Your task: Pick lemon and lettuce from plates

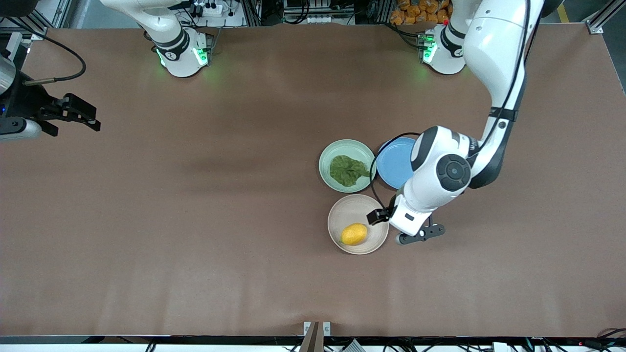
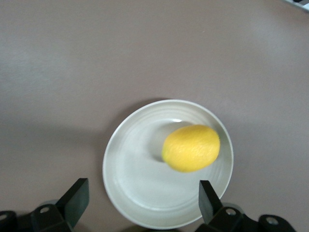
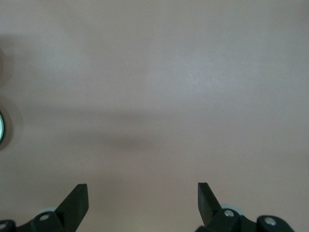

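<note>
Lemon [image 2: 191, 148], bumpy and oval, sits on the smooth beige plate [image 2: 130, 179]; left gripper [image 2: 143, 198] hangs wide open, empty; right gripper [image 3: 142, 200] waits, open.

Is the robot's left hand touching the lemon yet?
Apart. The left wrist view shows the open left gripper with bare beige plate between its fingers and the lemon.

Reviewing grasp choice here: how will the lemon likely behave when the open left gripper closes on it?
The lemon is a bumpy oval lying on its side on the beige plate, so it will probably roll if nudged. It looks firm. The left gripper, open over the plate's edge, may squeeze it out if off-centre.
</note>
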Tool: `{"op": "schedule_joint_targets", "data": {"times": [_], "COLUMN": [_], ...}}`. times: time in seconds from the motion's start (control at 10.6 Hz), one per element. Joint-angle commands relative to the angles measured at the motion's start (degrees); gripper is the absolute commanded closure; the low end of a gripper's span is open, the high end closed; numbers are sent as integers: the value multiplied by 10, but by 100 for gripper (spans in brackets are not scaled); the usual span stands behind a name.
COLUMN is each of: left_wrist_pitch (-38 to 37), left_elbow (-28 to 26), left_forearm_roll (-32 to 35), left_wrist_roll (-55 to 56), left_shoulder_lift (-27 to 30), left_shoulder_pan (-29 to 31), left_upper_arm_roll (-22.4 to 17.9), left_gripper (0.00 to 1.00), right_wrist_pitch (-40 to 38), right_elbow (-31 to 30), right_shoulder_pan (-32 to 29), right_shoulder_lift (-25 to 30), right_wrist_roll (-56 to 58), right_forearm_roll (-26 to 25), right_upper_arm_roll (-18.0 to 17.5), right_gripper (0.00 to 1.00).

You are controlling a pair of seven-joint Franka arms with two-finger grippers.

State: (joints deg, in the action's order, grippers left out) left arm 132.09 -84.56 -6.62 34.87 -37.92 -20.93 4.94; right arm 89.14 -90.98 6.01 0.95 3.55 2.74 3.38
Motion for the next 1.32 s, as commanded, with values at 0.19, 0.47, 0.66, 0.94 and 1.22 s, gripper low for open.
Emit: {"op": "schedule_joint_targets", "data": {"times": [0.19,0.47,0.66,0.94,1.22], "left_wrist_pitch": [107,148,154,153,157], "left_elbow": [19,19,19,18,19], "left_forearm_roll": [6,9,107,174,173], "left_wrist_roll": [5,3,-1,-5,-26], "left_shoulder_lift": [-46,-65,-81,-82,-82], "left_shoulder_pan": [-36,-44,-55,-55,-60], "left_upper_arm_roll": [-12,-12,-16,-15,-14], "left_gripper": [0,0,0,0,0], "right_wrist_pitch": [-12,-12,-12,-10,-7], "right_elbow": [8,8,8,9,9], "right_shoulder_pan": [29,72,104,141,164], "right_shoulder_lift": [2,1,-1,-7,-12], "right_wrist_roll": [-12,-119,-180,-252,-297], "right_forearm_roll": [1,1,1,-2,-3], "right_upper_arm_roll": [1,1,1,1,1], "right_gripper": [0,0,0,0,0]}}
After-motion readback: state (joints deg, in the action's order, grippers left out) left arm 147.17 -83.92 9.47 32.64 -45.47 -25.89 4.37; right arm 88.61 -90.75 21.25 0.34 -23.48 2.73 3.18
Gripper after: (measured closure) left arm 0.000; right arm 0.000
